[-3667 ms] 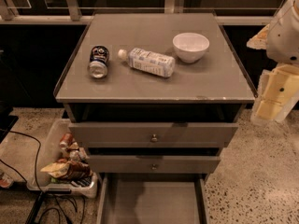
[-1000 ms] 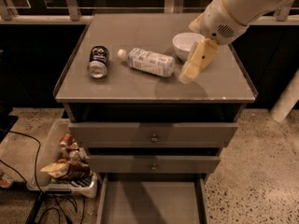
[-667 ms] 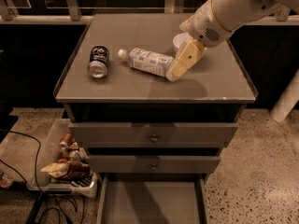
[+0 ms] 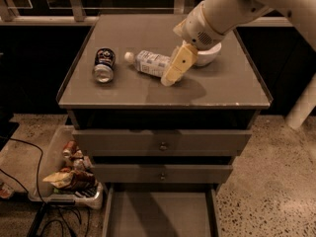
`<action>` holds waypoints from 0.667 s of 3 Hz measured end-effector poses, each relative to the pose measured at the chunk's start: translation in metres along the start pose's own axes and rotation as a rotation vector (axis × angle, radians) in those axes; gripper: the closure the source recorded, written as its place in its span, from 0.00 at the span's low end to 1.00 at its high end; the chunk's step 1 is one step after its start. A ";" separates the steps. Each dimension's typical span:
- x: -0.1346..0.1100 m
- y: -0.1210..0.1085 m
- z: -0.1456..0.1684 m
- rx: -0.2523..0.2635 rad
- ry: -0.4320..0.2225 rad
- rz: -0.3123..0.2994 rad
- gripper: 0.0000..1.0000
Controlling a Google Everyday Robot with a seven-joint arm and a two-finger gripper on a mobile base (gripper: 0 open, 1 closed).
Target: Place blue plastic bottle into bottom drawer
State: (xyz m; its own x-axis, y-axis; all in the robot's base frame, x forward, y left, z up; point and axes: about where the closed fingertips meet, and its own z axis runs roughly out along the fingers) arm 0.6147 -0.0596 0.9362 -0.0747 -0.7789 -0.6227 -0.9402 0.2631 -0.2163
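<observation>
The blue plastic bottle (image 4: 149, 63) lies on its side on top of the desk (image 4: 123, 90), near the middle, with its white cap pointing left and slightly towards the back. Its right end is covered by the end effector (image 4: 170, 77), which reaches down and leftward over it from the arm (image 4: 222, 11) coming in at the upper right. The tip sits well above the desk surface, though it appears right at the bottle's near side. Whether the end effector is open, closed or gripping the bottle cannot be told from this view.

To the left of the bottle, apart from it, a dark blue and silver can (image 4: 103, 64) lies on its side. A white bowl (image 4: 210, 57) stands just behind the end effector, partly hidden by the arm.

Below the desk top, the two upper drawers (image 4: 197, 142) are pulled out slightly, each with a round knob (image 4: 162, 145). The bottom drawer (image 4: 158, 214) is pulled well out, showing its flat grey base. On the speckled floor (image 4: 266, 191) to the left stand a bin of rubbish (image 4: 69, 174) and some cables (image 4: 29, 181).
</observation>
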 end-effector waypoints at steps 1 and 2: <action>-0.016 -0.008 0.039 -0.033 0.009 -0.033 0.00; -0.021 -0.018 0.074 -0.061 0.032 -0.038 0.00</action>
State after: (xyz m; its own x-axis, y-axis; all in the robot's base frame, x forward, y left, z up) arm 0.6578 -0.0062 0.8972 -0.0482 -0.8057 -0.5904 -0.9611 0.1984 -0.1923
